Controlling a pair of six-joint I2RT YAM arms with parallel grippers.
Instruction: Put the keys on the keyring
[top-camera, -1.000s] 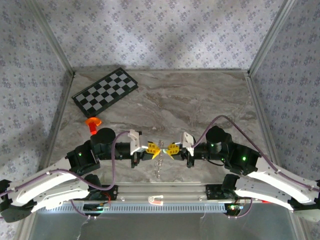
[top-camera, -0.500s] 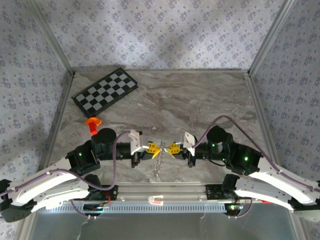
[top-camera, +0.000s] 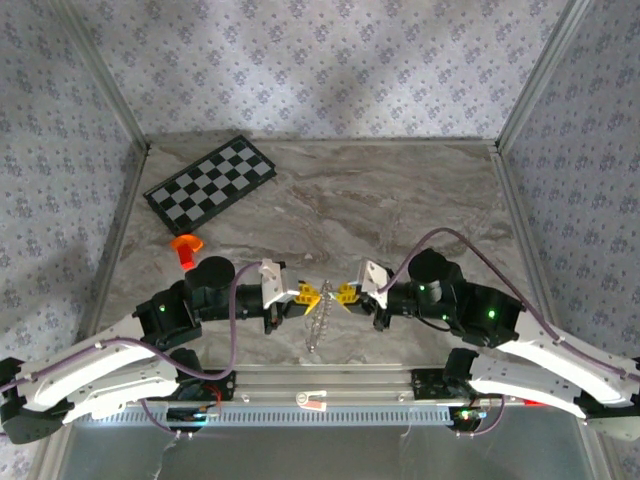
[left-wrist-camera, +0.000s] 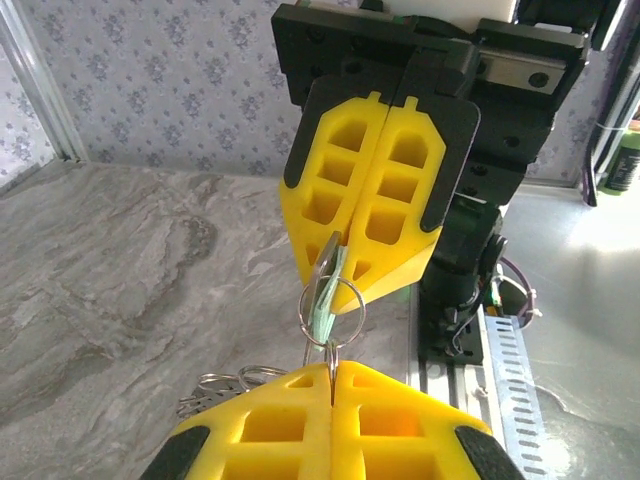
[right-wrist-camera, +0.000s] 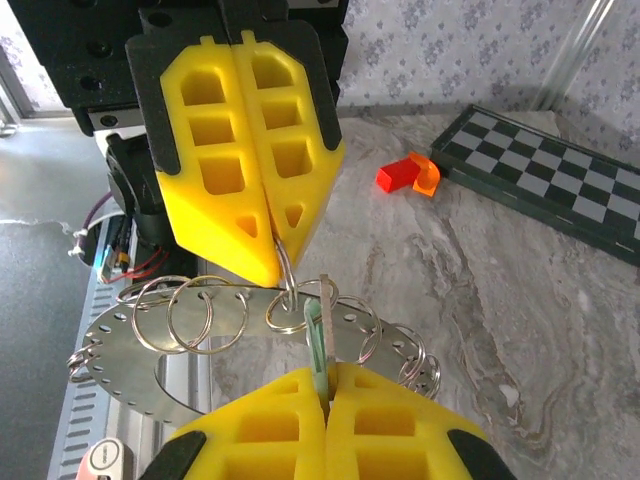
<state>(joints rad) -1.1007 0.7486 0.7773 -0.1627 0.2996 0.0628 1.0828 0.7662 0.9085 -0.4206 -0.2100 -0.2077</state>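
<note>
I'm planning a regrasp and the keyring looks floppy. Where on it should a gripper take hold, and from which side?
Take one split ring on its fringe, pinching across the thin wire and coming in level from the robot's left, as the left gripper does. The keyring dangles tilted and its plate is thin and flat, so a loop standing clear of it likely gives surer purchase.

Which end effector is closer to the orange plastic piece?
Left. The left end effector is right of the orange piece and closer to the arm bases; the right end effector is further right, just beyond the left one.
</note>
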